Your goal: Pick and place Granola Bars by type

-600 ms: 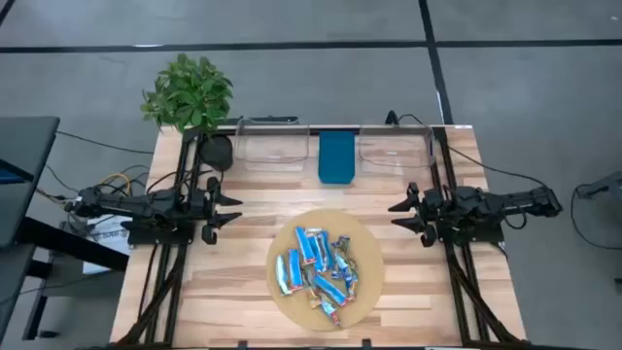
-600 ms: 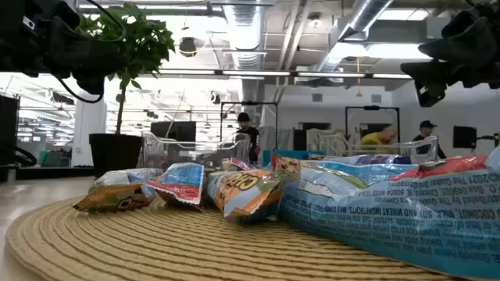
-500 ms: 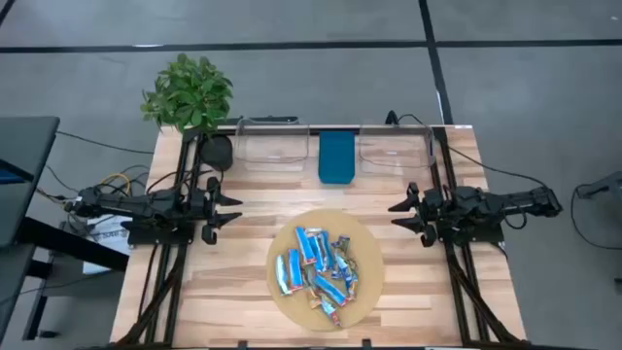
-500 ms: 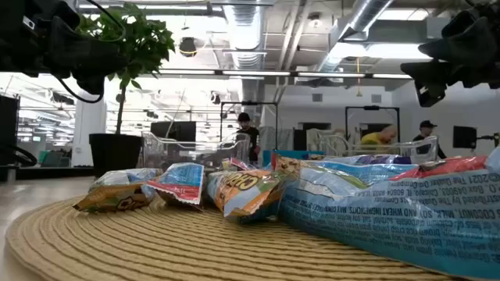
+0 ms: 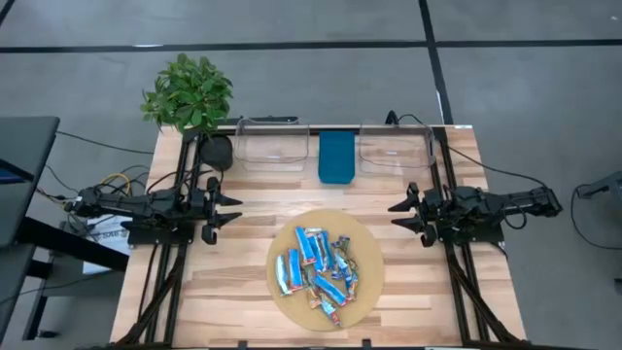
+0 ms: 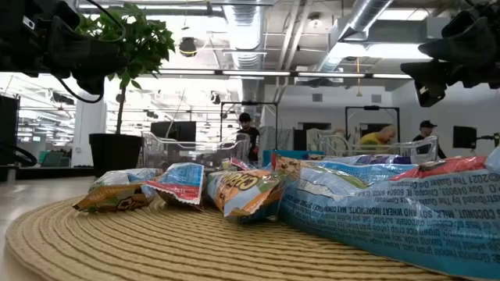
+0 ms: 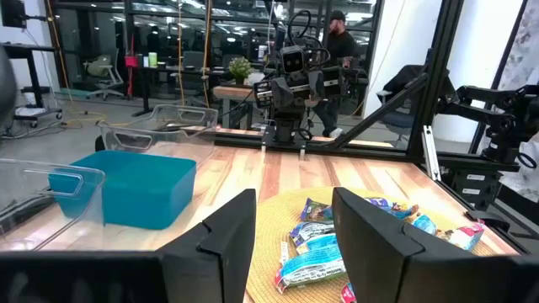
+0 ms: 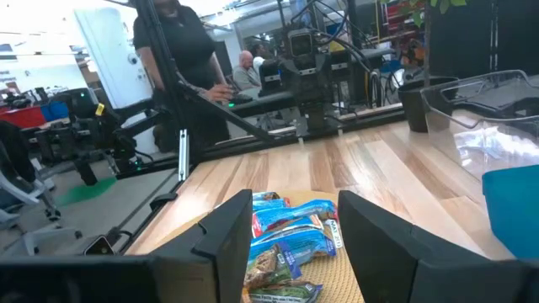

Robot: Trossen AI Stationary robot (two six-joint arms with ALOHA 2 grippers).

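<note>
Several shiny granola bars (image 5: 319, 267), mostly blue with some greenish-tan, lie heaped on a round woven mat (image 5: 362, 235) at the table's near middle; they also show in the low view (image 6: 250, 191), the left wrist view (image 7: 324, 244) and the right wrist view (image 8: 290, 240). My left gripper (image 5: 229, 209) hovers open over the table's left side, well left of the mat. My right gripper (image 5: 400, 216) hovers open over the right side, right of the mat. Both point toward the table's middle.
At the far edge stand a clear bin (image 5: 272, 146) on the left, a teal bin (image 5: 336, 157) in the middle and a clear bin (image 5: 394, 148) on the right. A potted plant (image 5: 190, 92) sits at the far left corner. People show in the room beyond.
</note>
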